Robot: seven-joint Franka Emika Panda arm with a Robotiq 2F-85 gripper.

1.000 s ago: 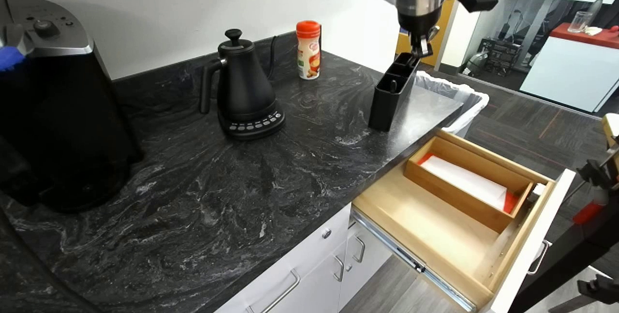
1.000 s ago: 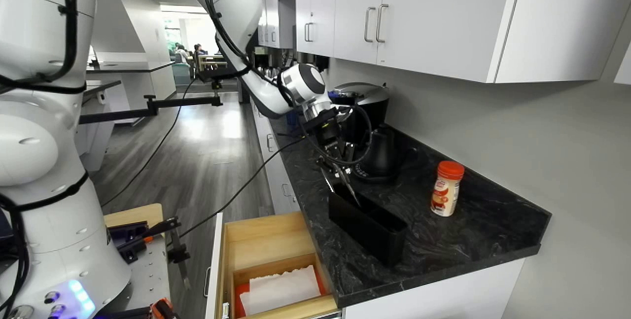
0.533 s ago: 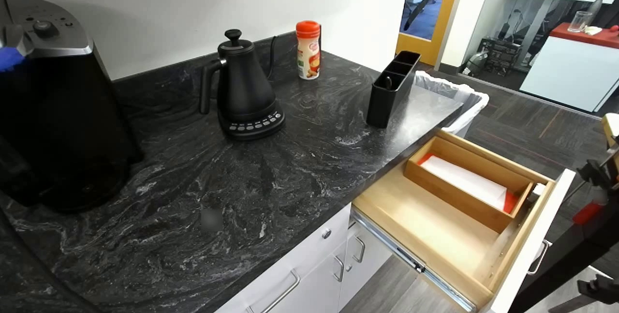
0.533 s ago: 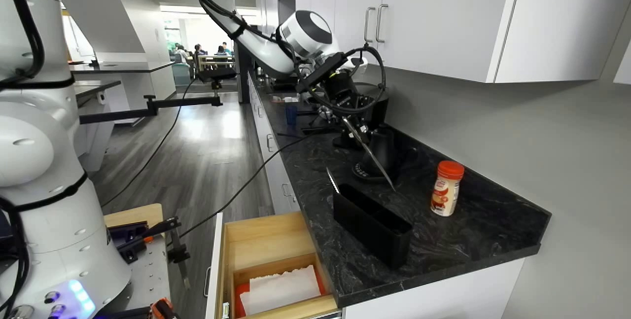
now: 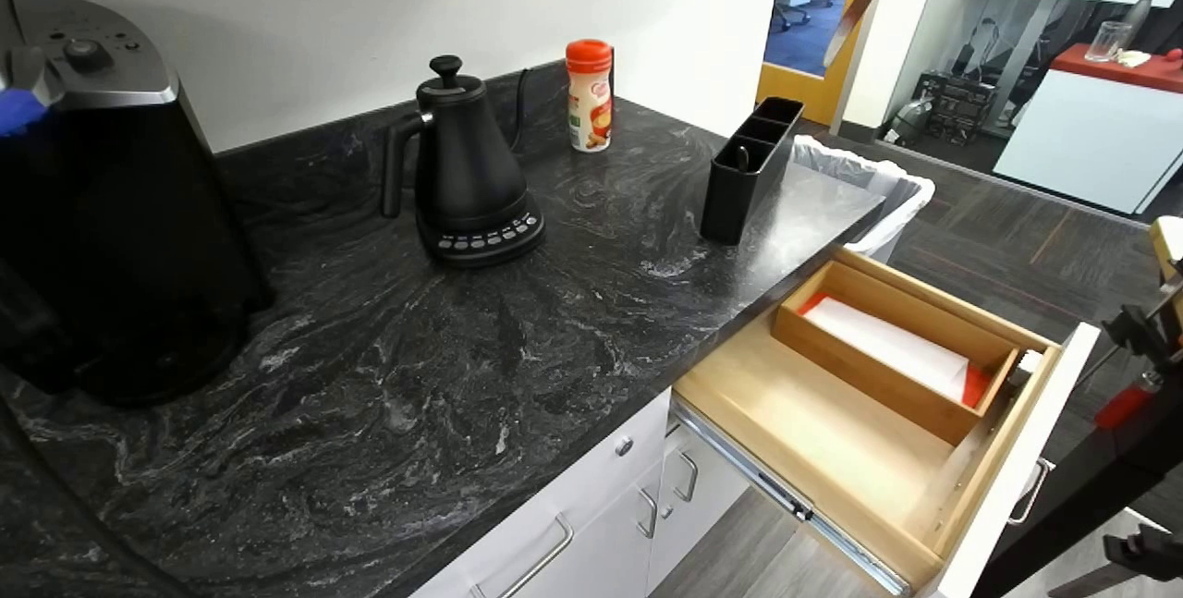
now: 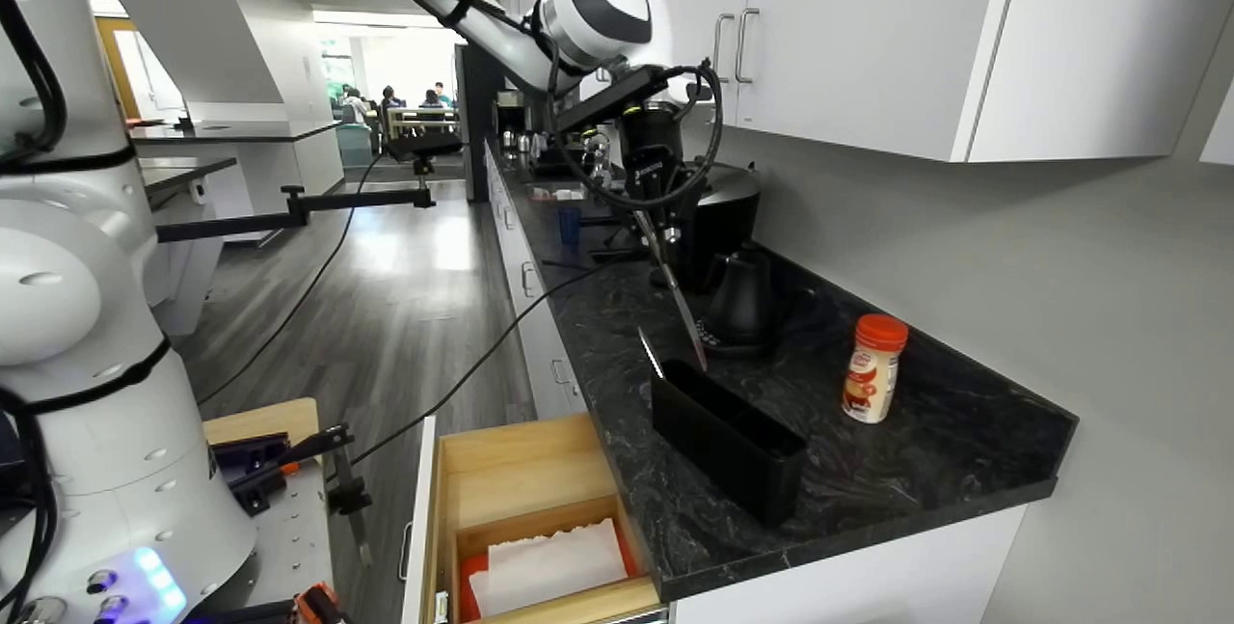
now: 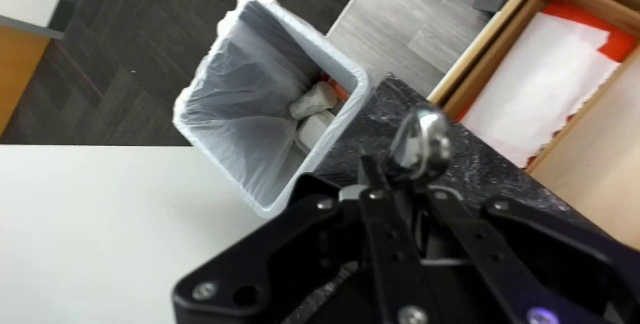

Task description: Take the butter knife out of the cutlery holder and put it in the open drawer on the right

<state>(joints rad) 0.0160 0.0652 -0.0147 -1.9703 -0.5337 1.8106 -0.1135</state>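
The butter knife (image 6: 678,301) is a slender metal utensil. My gripper (image 6: 656,224) is shut on it and holds it above the black cutlery holder (image 6: 728,455), blade slanting down. In an exterior view the knife (image 5: 859,16) shows at the top edge, with most of the gripper out of frame. In the wrist view a shiny end of the knife (image 7: 420,143) sticks out at my gripper (image 7: 407,186). The holder (image 5: 744,177) stands near the counter edge with another utensil (image 6: 651,354) in it. The open drawer (image 5: 832,404) is below the counter; it also shows in the wrist view (image 7: 600,164).
A wooden box (image 5: 878,367) with white paper sits in the drawer. A lined trash bin (image 7: 240,98) stands beyond the counter end. A creamer bottle (image 5: 590,99), a black kettle (image 5: 467,164) and a coffee machine (image 5: 120,210) stand on the counter. White cabinets (image 6: 848,36) hang above.
My gripper has risen from the holder, drawing the knife out. The knife now hangs steeper than half a second ago. The holder shifted slightly as the knife came out; the drawer has not moved.
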